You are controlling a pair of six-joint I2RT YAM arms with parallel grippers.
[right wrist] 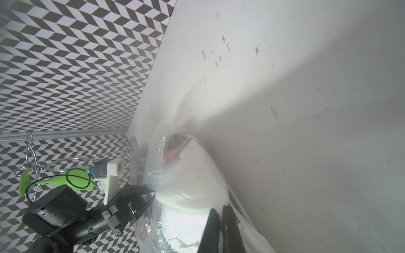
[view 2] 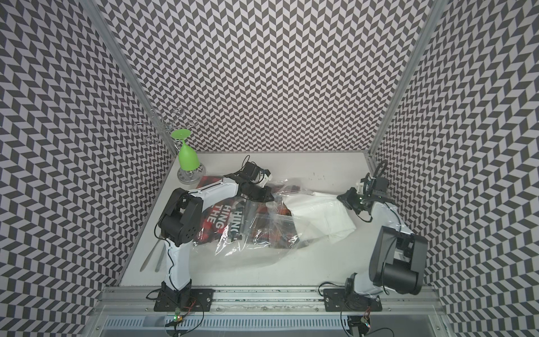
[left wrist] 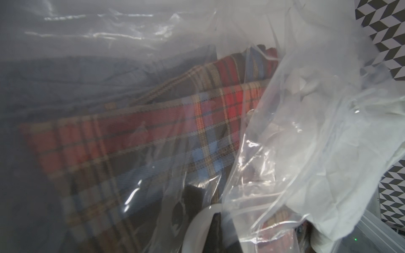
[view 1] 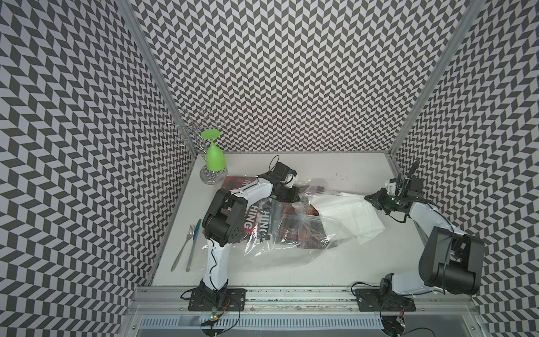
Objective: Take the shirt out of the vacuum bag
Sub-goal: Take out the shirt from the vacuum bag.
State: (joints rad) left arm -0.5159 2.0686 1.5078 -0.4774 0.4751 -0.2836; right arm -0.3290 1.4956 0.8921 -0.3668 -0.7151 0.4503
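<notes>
The vacuum bag [view 1: 291, 251] [view 2: 256, 251] lies crumpled across the middle of the table, with plaid cloth [left wrist: 153, 142] inside it. A white shirt [view 1: 347, 216] [view 2: 320, 218] sticks out of the bag's right end onto the table. My right gripper [view 1: 368, 198] [view 2: 339, 197] [right wrist: 221, 210] is shut on the shirt [right wrist: 192, 175] at its far right corner. My left gripper [view 1: 297, 198] [view 2: 271, 198] [right wrist: 152, 192] is shut on the bag's plastic [left wrist: 306, 153] close to the shirt. In the left wrist view, film covers its jaws.
A green wine glass [view 1: 215, 157] hangs upside down on a wire rack [view 1: 189, 128] at the back left corner. A fork [view 1: 183, 248] and a teal-handled knife [view 1: 194, 245] lie along the left edge. Dark red cloth with large white letters [view 1: 250, 218] lies under the left arm.
</notes>
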